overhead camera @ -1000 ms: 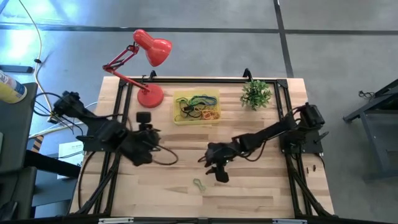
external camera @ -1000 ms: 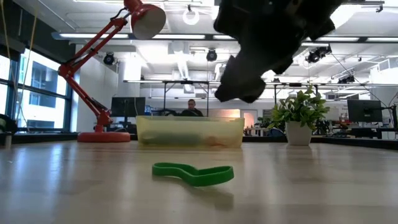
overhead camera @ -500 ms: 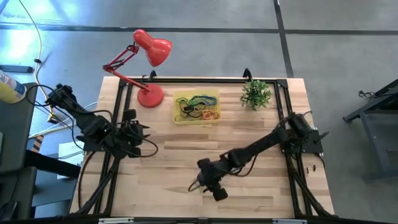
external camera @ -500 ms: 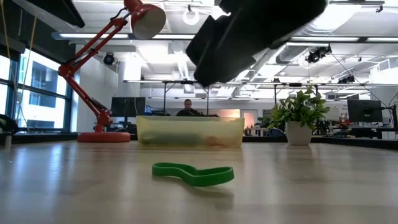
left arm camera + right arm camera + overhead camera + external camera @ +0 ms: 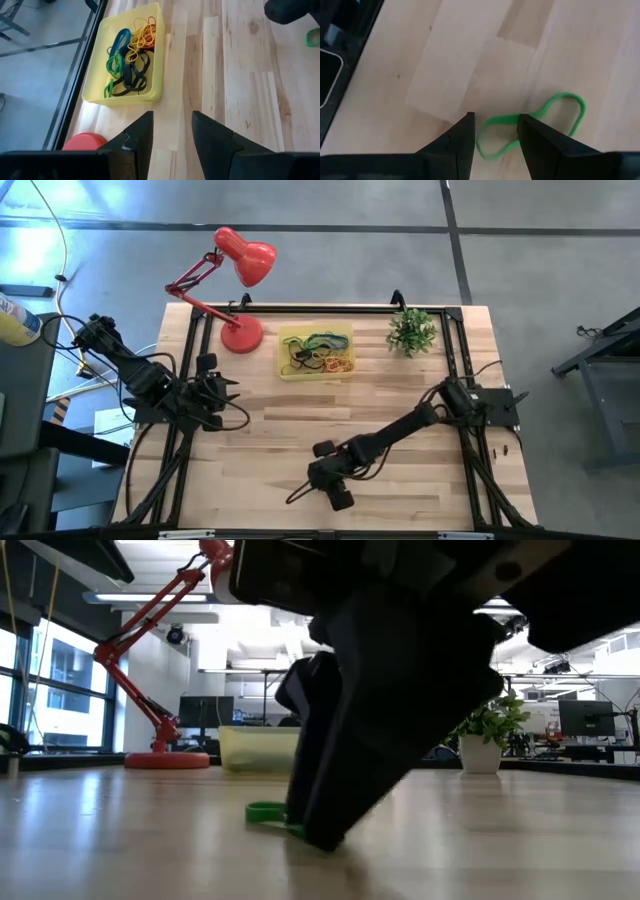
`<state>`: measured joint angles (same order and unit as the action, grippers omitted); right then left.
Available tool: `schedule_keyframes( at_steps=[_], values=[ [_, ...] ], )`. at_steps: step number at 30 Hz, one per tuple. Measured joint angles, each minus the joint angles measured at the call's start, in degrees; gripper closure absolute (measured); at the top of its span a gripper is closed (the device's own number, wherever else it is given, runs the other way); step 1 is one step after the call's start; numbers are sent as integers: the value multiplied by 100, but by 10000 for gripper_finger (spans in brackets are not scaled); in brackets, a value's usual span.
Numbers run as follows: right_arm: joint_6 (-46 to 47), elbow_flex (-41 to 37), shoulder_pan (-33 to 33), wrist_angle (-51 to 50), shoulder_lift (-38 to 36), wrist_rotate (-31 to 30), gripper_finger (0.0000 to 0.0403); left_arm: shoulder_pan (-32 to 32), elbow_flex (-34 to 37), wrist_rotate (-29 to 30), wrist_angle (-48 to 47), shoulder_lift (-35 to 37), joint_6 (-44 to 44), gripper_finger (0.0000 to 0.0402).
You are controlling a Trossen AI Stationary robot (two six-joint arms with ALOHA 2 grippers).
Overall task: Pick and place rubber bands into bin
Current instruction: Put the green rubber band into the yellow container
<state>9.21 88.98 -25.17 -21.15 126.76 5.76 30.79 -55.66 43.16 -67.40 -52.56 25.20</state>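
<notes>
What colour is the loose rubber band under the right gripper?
Green. The thin floppy rubber band lies on the wood between the right gripper's open fingers, clearest in the right wrist view.

the high view looked straight down on the whole table from well above. the low view sat at table-top height, facing level across the wood toward the bin and the room behind, with the right gripper very near its lens. the left wrist view looked forward and down over the bin. the right wrist view looked closely down on a green rubber band, which the low view shared.
</notes>
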Motion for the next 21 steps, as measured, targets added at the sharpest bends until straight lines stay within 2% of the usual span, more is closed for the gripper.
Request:
schedule_keyframes(
  at_steps=[9, 16, 21],
  values=[
    [79, 34, -55, -736, -21, 179, 263, 0, 0, 0, 26, 0, -52, 277],
    [84, 34, -136, -878, -25, 22, 264, 0, 0, 0, 42, 0, -47, 277],
    [102, 26, -153, -896, -22, -195, 303, 0, 0, 82, 49, -2, -41, 277]
  ],
)
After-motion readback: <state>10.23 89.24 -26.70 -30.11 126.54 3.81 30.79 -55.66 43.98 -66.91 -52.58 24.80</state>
